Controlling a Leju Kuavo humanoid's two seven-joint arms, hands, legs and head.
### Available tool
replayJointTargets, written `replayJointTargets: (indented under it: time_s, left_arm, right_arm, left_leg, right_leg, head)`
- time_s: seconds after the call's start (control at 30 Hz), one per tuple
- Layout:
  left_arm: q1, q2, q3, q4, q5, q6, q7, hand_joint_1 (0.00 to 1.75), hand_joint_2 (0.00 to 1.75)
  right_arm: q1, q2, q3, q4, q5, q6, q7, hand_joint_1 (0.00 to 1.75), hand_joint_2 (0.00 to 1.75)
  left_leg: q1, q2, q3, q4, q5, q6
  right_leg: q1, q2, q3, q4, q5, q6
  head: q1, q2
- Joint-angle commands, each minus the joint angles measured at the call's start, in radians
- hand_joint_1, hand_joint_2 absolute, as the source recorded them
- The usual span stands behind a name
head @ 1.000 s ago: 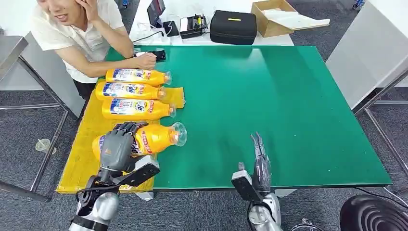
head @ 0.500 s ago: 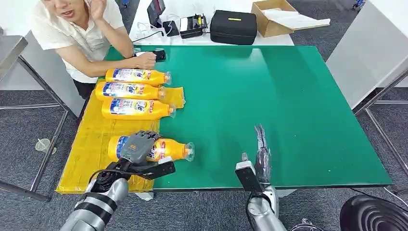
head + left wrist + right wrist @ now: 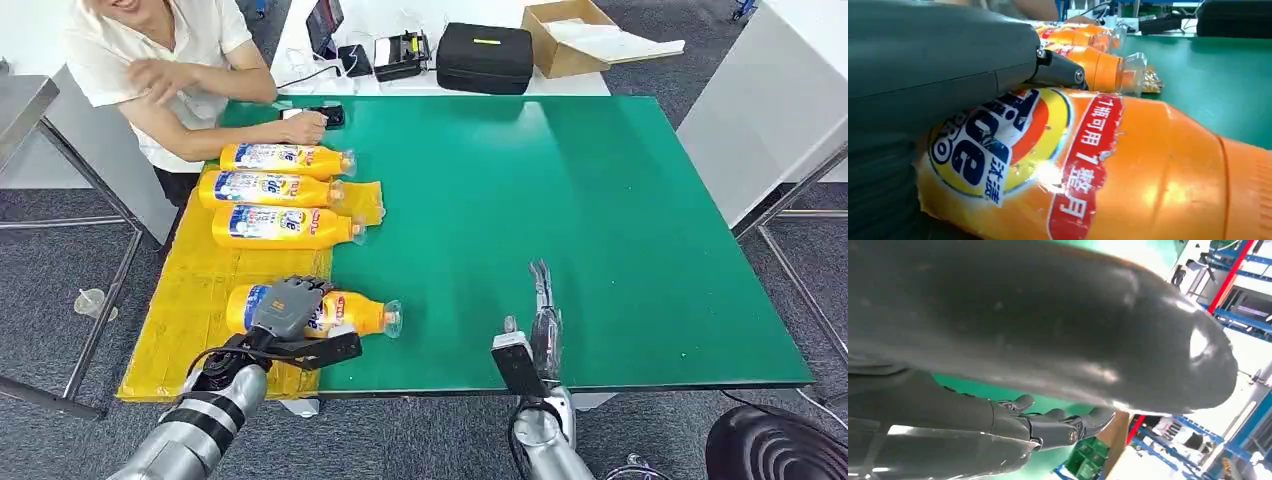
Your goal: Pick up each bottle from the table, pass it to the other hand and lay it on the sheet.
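My left hand wraps over the fourth bottle, low and left of centre in the head view, lying on the yellow sheet. Its long axis runs left to right, cap toward the green table, parallel to the three bottles above it. My right hand hangs empty, fingers straight, well apart at lower centre-right. I judge release comes next.
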Motion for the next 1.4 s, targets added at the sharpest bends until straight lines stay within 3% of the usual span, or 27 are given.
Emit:
replayJointTargets:
  time_s: [0.03,0.33,1.4]
  left_arm:
    - [-0.081,0.026,-0.001,0.235,0.023,-0.131,-0.017,1.64,1.75]
    - [-0.081,0.026,-0.001,0.235,0.023,-0.131,-0.017,1.64,1.75]
    - [-0.081,0.026,-0.001,0.235,0.023,-0.131,-0.017,1.64,1.75]
  right_arm:
    - [-0.059,-0.044,0.057,0.097,-0.055,-0.016,-0.002,0.00,0.00]
    - [-0.059,-0.044,0.057,0.097,-0.055,-0.016,-0.002,0.00,0.00]
    - [-0.059,-0.044,0.057,0.097,-0.055,-0.016,-0.002,0.00,0.00]
  left_leg:
    - [0.000,0.003,0.004,-0.001,-0.001,0.000]
    - [0.001,0.006,0.013,-0.002,-0.002,-0.001]
    - [0.000,0.006,0.016,-0.002,-0.001,-0.001]
  right_leg:
    - [0.000,0.002,0.004,-0.001,0.000,-0.002]
    - [0.002,0.005,0.011,-0.002,0.000,-0.005]
    - [0.001,0.005,0.014,-0.001,0.001,-0.004]
  head:
    - [0.000,0.000]
    - [0.000,0.000]
    - [0.000,0.000]
